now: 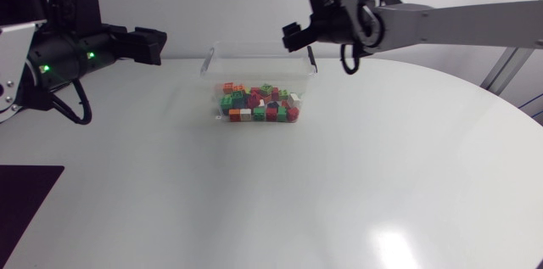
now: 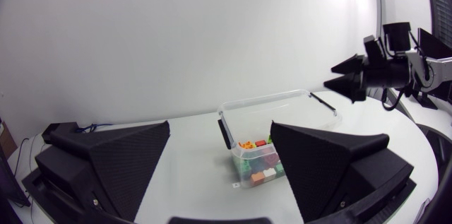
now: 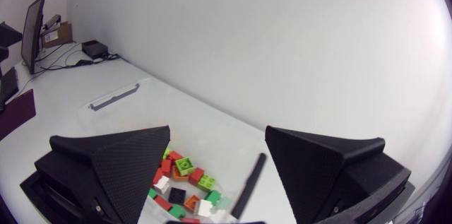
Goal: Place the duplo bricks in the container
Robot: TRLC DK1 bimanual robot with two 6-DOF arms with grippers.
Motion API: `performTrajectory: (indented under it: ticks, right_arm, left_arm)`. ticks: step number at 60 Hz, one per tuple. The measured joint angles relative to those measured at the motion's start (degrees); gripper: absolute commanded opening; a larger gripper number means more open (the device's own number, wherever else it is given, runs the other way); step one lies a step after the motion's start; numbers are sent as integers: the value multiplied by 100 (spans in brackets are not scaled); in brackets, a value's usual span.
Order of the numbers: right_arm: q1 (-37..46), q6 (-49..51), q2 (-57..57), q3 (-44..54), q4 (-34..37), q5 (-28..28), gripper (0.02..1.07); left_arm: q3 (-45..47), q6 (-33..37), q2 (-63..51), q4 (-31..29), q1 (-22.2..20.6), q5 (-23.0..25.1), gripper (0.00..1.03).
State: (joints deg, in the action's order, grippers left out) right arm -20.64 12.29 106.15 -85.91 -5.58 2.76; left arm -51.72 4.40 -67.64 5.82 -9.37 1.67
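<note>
Over the far right corner of the clear container (image 1: 212, 65) hangs the right pincer (image 1: 301, 47), its fingers well apart and nothing between them. Its wrist view looks down on the duplo bricks (image 1: 259, 103), which lie heaped on the container's floor. The container stands on the white bench (image 1: 339, 176), toward the far side, between the two arms. Every brick I can see lies inside it, so I judge the placing as done or all but done, with a release just made. The next move calls for lifting the right arm clear of the rim without knocking it, then drawing back to its own side. That arm comes in from the right, long link about level, wrist tipped downward. The left pincer (image 1: 148, 44) sits well apart from the container, pointed toward it, fingers spread and empty.
</note>
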Motion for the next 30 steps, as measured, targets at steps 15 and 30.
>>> performTrajectory:
  ticks: [15, 30]
  right_arm:
    - [826, 190, -1639, 1703, -431, -72, 103]
    - [1613, 323, -3202, 3239, -929, -127, 103]
  left_arm:
    - [632, 37, 695, 55, 94, 17, 99]
    - [1075, 39, 1617, 85, 269, 17, 99]
